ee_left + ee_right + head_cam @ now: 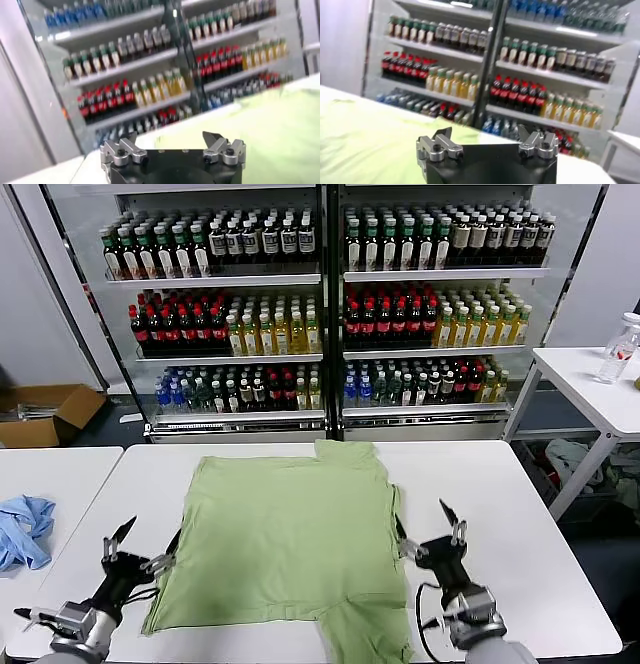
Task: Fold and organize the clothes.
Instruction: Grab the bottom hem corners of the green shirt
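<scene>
The light green shirt (285,534) lies spread flat on the white table (500,514), plain side up. One sleeve points toward the far edge and the other toward the near edge. My left gripper (150,534) hovers open at the shirt's near left edge, holding nothing. On the opposite side, my right gripper (422,519) is open just beside the shirt's right edge, also holding nothing. The left wrist view shows the left gripper (170,137) open, with the shirt (280,130) beyond it. The right wrist view shows the right gripper (484,131) open, with the shirt (365,135) to one side.
A crumpled light blue cloth (25,529) lies on the adjoining table at the left. Glass-door drink coolers (325,304) stand behind the table. A cardboard box (45,414) sits on the floor at left. A side table with a bottle (620,349) stands at right.
</scene>
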`<action>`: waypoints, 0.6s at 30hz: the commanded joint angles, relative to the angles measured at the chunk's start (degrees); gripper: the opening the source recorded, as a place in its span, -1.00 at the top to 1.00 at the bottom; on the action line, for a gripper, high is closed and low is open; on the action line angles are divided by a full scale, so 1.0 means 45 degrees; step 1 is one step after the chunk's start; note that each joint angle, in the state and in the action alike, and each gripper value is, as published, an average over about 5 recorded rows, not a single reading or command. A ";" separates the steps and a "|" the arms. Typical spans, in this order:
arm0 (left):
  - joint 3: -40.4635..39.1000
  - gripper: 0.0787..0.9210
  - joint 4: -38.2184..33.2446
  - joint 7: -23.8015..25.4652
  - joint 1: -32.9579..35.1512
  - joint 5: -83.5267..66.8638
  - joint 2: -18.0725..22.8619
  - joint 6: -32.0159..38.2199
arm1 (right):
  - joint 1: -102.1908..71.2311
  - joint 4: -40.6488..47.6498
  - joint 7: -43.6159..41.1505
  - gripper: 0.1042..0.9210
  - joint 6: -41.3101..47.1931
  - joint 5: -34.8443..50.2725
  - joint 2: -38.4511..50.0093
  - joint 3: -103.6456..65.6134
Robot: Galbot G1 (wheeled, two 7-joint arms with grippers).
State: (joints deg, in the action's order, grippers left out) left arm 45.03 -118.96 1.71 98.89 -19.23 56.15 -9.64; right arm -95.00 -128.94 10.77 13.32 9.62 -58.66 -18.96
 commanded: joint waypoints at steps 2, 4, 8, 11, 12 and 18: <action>0.1187 -0.77 -0.1692 -0.0558 0.2878 -0.1183 -0.0518 -0.3257 | -0.1534 -0.0653 -0.0122 -0.76 0.0065 0.0353 0.0660 0.0082; 0.1172 -0.77 -0.1780 -0.0577 0.3212 -0.1211 -0.0484 -0.3438 | -0.1991 -0.0735 -0.0028 -0.76 0.0094 0.0308 0.0642 0.0069; 0.1106 -0.77 -0.1907 -0.0691 0.3768 -0.1330 -0.0318 -0.3688 | -0.2703 -0.0781 0.0100 -0.76 0.0118 0.0286 0.0679 -0.0132; 0.1005 -0.77 -0.1926 -0.0846 0.3956 -0.1553 -0.0229 -0.3944 | -0.2892 -0.0669 0.0164 -0.76 0.0154 0.0340 0.0665 -0.0255; 0.0957 -0.77 -0.1914 -0.0888 0.3974 -0.1611 -0.0208 -0.4020 | -0.2914 -0.0629 0.0174 -0.76 0.0173 0.0359 0.0650 -0.0250; 0.0818 -0.77 -0.1719 -0.1045 0.3733 -0.2101 -0.0149 -0.4347 | -0.2922 -0.0306 0.0204 -0.76 0.0269 0.0419 0.0525 0.0043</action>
State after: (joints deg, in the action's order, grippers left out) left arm 47.95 -125.31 -2.15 112.35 -26.19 55.76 -25.00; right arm -105.09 -129.49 11.48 14.48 11.22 -57.20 -18.23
